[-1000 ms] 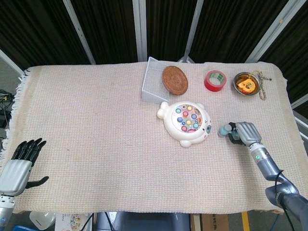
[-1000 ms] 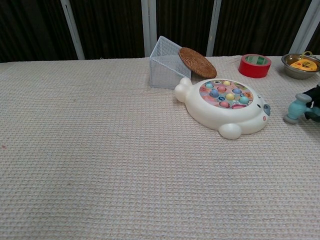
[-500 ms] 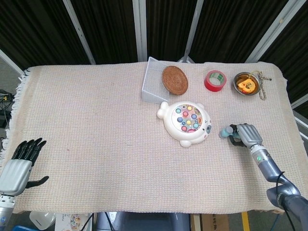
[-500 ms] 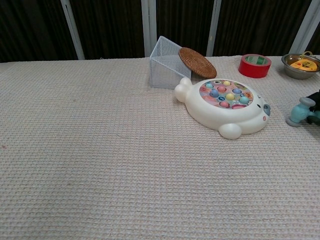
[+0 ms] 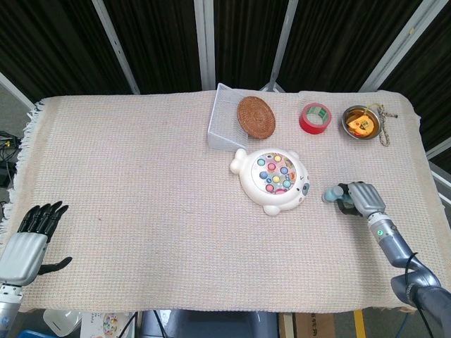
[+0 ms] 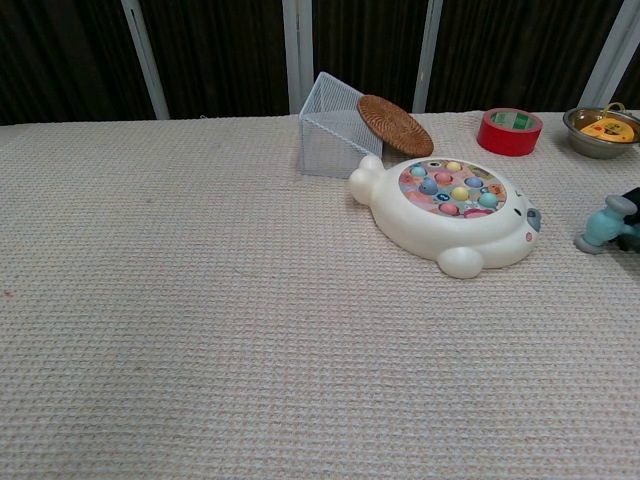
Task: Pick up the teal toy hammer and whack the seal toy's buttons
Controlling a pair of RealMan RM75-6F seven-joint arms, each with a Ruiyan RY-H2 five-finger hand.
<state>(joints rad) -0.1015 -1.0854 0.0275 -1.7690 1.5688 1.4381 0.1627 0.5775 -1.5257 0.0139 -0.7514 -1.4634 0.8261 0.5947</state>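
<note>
The white seal toy (image 5: 273, 180) (image 6: 447, 225) lies right of the table's middle, its round top set with several coloured buttons. Just to its right my right hand (image 5: 362, 198) (image 6: 630, 221) grips the handle of the teal toy hammer (image 5: 332, 193) (image 6: 601, 225). The hammer's head points toward the seal and sits low over the cloth, a short gap from the toy's edge. My left hand (image 5: 28, 239) hovers over the near left corner, fingers apart and holding nothing; only the head view shows it.
Behind the seal stand a tipped wire basket (image 5: 223, 125) (image 6: 332, 140) with a woven coaster (image 5: 254, 116) leaning on it, a red tape roll (image 5: 315, 117) (image 6: 509, 131) and a metal bowl (image 5: 362, 124) (image 6: 600, 130) holding a yellow object. A beige cloth (image 5: 127, 176) covers the table.
My right hand has drawn the hammer slightly to the right, away from the seal toy. The left hand has not moved.
</note>
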